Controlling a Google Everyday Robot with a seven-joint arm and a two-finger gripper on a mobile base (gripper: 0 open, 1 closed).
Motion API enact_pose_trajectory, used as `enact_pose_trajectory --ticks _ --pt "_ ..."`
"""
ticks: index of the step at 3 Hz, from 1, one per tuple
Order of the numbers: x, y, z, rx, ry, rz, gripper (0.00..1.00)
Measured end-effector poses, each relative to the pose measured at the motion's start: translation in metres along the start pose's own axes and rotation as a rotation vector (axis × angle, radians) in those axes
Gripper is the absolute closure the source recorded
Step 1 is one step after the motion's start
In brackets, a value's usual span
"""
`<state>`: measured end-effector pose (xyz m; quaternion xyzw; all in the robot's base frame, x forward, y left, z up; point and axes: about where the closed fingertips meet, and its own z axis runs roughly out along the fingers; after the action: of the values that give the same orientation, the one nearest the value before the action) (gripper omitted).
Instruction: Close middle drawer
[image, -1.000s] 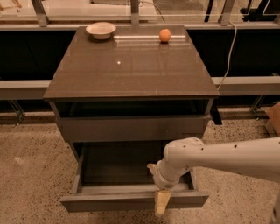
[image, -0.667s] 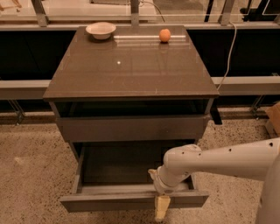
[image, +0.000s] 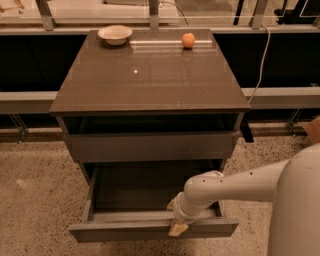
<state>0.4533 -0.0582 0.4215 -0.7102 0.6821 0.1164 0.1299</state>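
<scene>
The middle drawer (image: 150, 231) is pulled far out of the grey-brown cabinet (image: 150, 75). Its narrow flat front panel is nearest me and its shallow grey box is open and shows nothing inside. My gripper (image: 177, 224) is at the end of the white arm (image: 235, 187), which reaches in from the right. It sits at the drawer's front panel, right of the middle, with a cream fingertip (image: 178, 229) hanging over the panel's face. The drawer with the taller front panel (image: 150, 146) sits above it, pushed in.
A white bowl (image: 115, 34) and an orange fruit (image: 188, 40) stand at the back of the cabinet top. A grey rail (image: 280, 95) and a hanging cable (image: 260, 60) run behind the cabinet. A speckled floor (image: 35, 200) lies on both sides.
The gripper has shifted slightly left and down along the drawer's front panel. The arm now fills more of the right edge. The drawer stands about as far out as before.
</scene>
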Motion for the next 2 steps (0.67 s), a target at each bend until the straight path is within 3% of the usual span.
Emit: enact_pose_trajectory --ticks 1,2 --pt "-0.0045 -0.0169 0.0080 0.028 -0.005 -0.013 0.64" --pt "-0.0056 -0.0217 0.0097 0.034 -0.006 -0.016 0.63"
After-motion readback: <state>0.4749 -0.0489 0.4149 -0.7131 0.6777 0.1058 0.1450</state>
